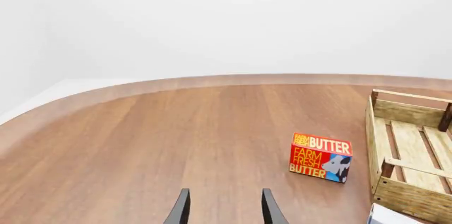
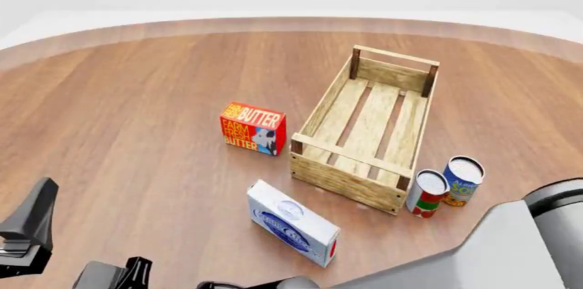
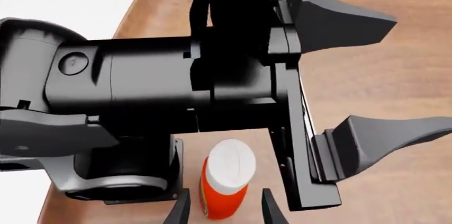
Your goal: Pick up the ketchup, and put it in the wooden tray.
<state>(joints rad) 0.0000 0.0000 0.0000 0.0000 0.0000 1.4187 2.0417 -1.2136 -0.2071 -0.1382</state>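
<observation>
The ketchup [image 3: 226, 179], a red-orange bottle with a white cap, stands near the table's edge in the right wrist view. My right gripper [image 3: 226, 211] is open, with one fingertip on each side of the bottle and a gap to both. The ketchup does not show in the front view. My left gripper [image 1: 226, 214] is open and empty; its body and spread fingers [image 3: 332, 17] fill the right wrist view just beyond the bottle. The wooden tray [image 2: 351, 180] stands empty at the table's middle right, and it also shows in the left wrist view [image 1: 413, 197].
A red butter box [image 2: 253, 128] stands left of the tray. A white-and-blue carton [image 2: 293, 224] lies in front of the tray. Two cans [image 2: 427, 193] [image 2: 462, 181] stand at the tray's near right corner. My right arm [image 2: 528, 248] crosses the near edge.
</observation>
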